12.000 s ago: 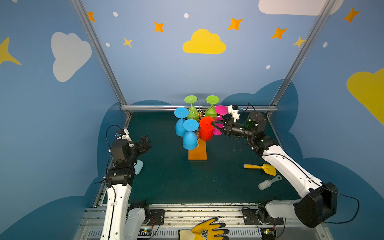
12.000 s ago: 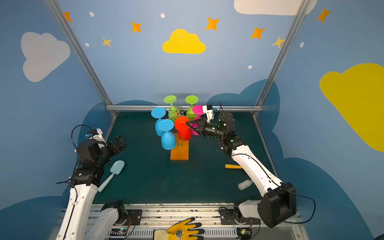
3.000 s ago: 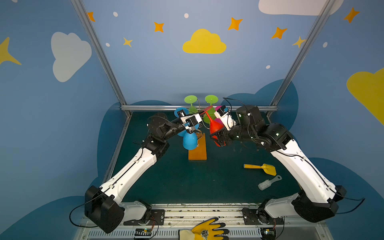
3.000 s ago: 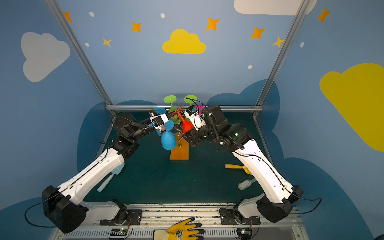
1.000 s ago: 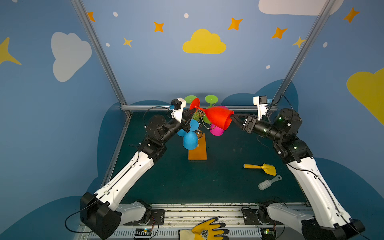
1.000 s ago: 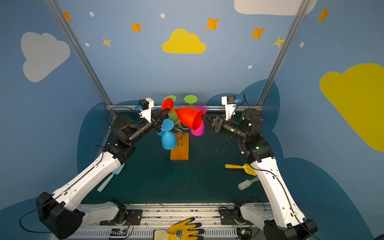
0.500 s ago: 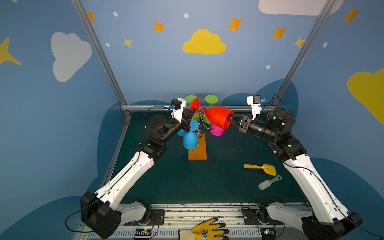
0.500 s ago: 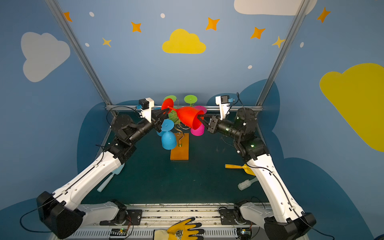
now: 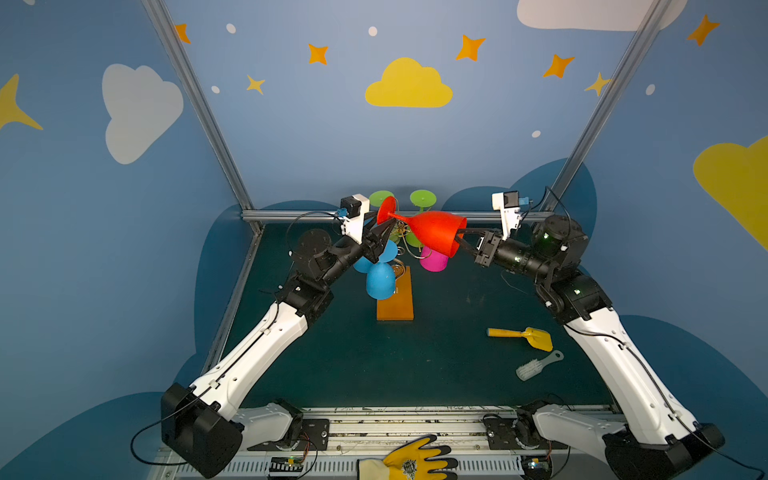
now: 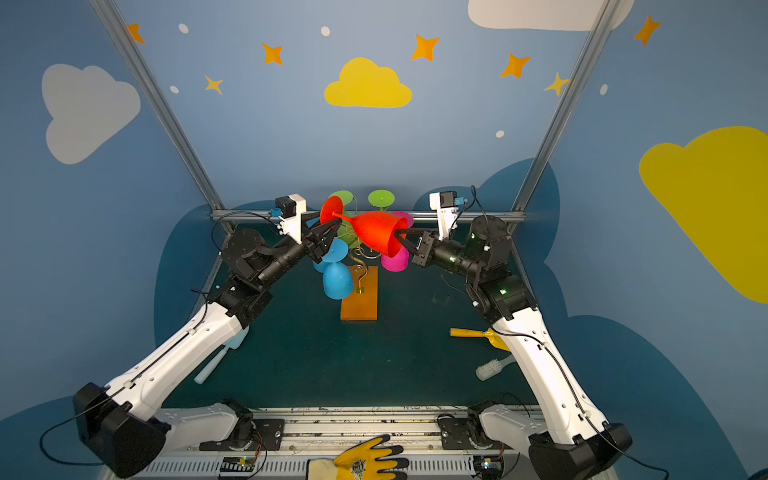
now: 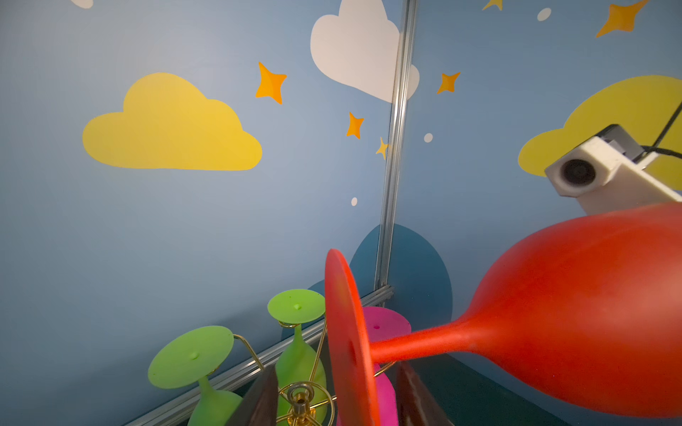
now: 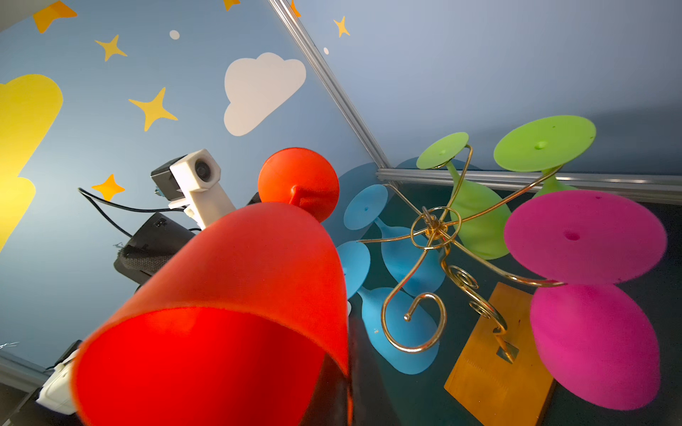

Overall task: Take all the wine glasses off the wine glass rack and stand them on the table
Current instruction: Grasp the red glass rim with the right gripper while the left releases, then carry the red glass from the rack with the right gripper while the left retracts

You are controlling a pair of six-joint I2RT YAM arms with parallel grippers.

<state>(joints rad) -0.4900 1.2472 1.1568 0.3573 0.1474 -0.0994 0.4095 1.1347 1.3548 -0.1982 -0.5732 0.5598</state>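
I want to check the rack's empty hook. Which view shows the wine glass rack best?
Right wrist view: the wine glass rack shows hub, curled arms and base. Both top views show mostly its base; the left wrist view, only its top knob.

White arms (image 9: pixel 257 349), blk joints (image 9: pixel 313 249) & fingers (image 9: pixel 380 239), white wrist cams (image 9: pixel 505 205) w/ blue plugs (image 9: pixel 524 201)

A yellow scoop (image 9: pixel 521 334) lies near a white brush (image 9: pixel 527 370).

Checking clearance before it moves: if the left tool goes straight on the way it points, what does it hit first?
Probably the red wine glass: its foot stands edge-on between the open jaws of the left tool, right ahead. Depth is hard to judge.
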